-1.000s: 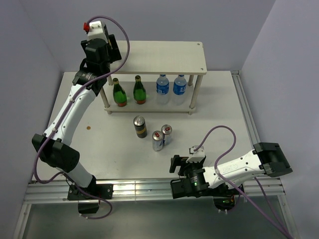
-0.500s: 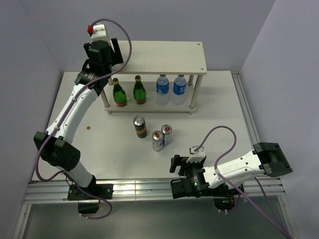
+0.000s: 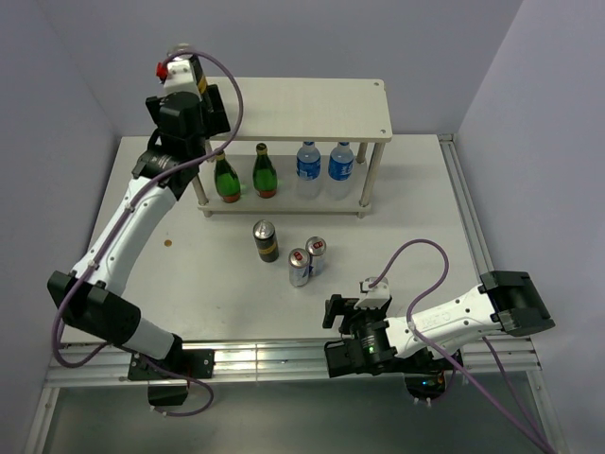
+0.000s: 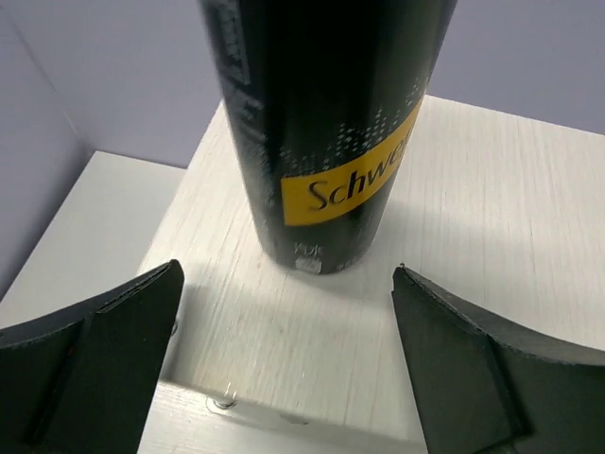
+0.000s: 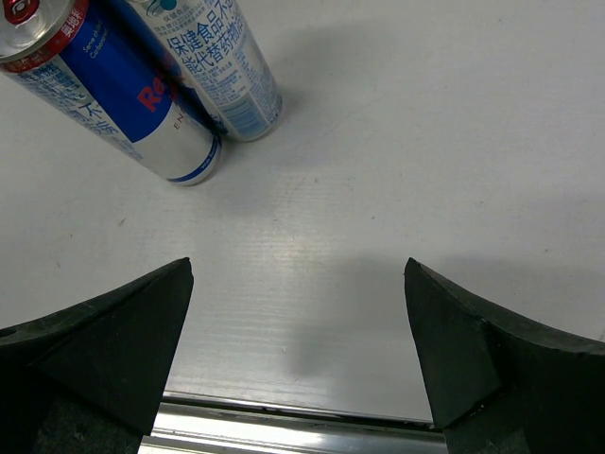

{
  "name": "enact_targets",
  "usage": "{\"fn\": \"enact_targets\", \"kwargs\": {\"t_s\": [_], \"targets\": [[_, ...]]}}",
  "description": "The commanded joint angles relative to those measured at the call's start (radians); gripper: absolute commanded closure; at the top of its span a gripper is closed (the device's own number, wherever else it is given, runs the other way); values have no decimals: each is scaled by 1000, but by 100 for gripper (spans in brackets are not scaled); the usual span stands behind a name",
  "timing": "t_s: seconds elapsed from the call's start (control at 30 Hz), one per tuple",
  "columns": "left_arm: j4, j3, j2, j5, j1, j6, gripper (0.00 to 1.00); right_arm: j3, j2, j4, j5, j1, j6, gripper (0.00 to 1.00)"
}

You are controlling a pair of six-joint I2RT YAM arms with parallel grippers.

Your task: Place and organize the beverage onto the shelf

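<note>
**Overhead view.** A pale wood two-tier shelf (image 3: 312,106) stands at the back of a white table (image 3: 425,208), boxed in by plain lilac walls. On its lower board, left to right, stand two green glass bottles (image 3: 225,178) and two clear water bottles with blue labels (image 3: 308,165). They are grouped by kind, which suits the sorting job. The left arm (image 3: 142,203) reaches up to the top board's left end, and its wrist partly hides a black can there. On the table in front stands one black can (image 3: 266,240), with two slim blue-silver-red cans (image 3: 299,268) to its right, all still to be shelved. The right arm (image 3: 444,317) lies low along the near edge.

**Left wrist view.** The left gripper (image 4: 285,272) is spread wide and holds nothing. Its fingers sit clear on either side of a tall black Schweppes can (image 4: 321,142) with a yellow band. The can stands upright by itself on the top board near a corner screw, so it looks already placed there. The wood grain is flat and bare.

**Right wrist view.** The right gripper (image 5: 298,265) is also fully spread and empty, hanging over bare, smooth tabletop. The two slim cans stand ahead to the left, touching each other, which may crowd a grasp on either one.
</note>
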Motion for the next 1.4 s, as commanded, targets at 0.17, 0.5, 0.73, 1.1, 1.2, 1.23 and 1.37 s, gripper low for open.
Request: {"fn": "enact_targets", "kwargs": {"t_s": [0.17, 0.5, 0.73, 1.1, 1.2, 1.23, 1.37], "targets": [[-38, -167, -215, -92, -74, -87, 1, -15, -3, -5, 27, 9, 51, 0], [-163, -567, -603, -189, -404, -406, 6, -3, 23, -5, 26, 21, 54, 0], [88, -1038, -639, -91, -531, -578, 8, 28, 59, 10, 23, 21, 41, 0], [506, -1250, -429, -143, -628, -561, 2, 8, 39, -22, 14, 25, 74, 0], [613, -1265, -369, -162, -628, -518, 2, 10, 50, -20, 14, 25, 73, 0], [630, -1258, -351, -172, -630, -507, 3, 14, 54, -20, 15, 25, 73, 0], [732, -1238, -262, -216, -631, -458, 2, 24, 70, -25, 17, 24, 71, 0]]}}
